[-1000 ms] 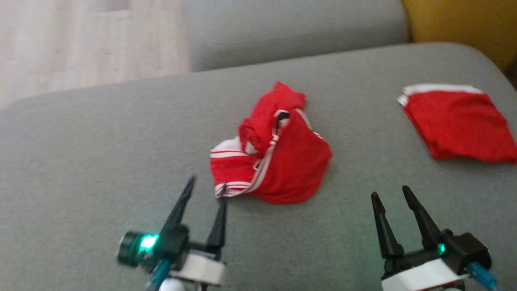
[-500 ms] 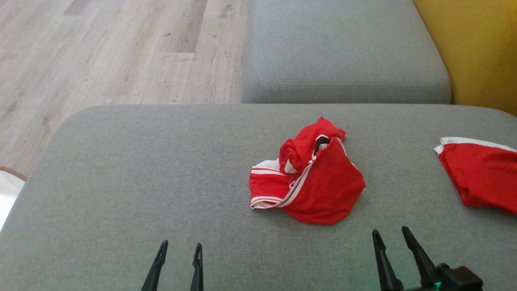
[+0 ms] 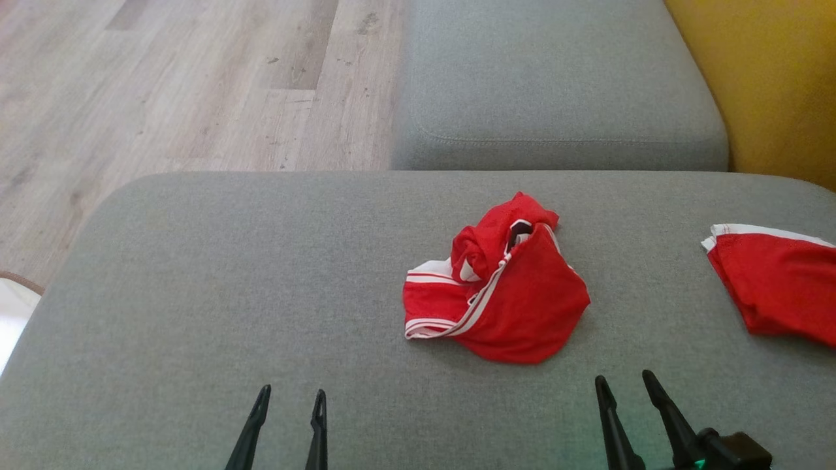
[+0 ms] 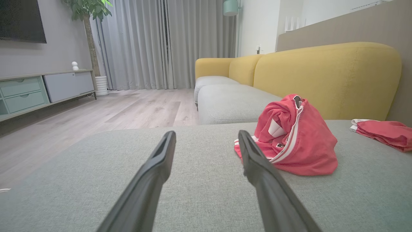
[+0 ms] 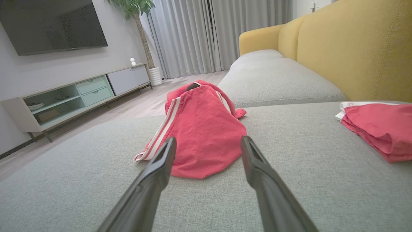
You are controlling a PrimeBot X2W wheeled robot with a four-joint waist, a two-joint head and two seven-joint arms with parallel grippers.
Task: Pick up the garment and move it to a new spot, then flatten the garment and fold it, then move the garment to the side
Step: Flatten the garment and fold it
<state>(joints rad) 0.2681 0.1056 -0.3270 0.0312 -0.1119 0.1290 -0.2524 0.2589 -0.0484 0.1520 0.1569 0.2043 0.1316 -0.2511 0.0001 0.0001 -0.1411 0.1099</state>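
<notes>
The left tool (image 3: 291,393) and the right tool (image 3: 624,378) sit at the near edge of the grey woven sofa cushion (image 3: 228,294). Their thin, dark, tapering prongs are spread wide and hold nothing. Between and beyond them, mid-cushion, the garment (image 3: 503,294) lies in a crumpled heap of red mesh with white stripes. A folded red cloth (image 3: 777,287) lies flat at the right.

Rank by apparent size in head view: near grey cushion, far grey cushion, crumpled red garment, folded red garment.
1. near grey cushion
2. far grey cushion
3. crumpled red garment
4. folded red garment; frame edge crops it, so unsure.
</notes>
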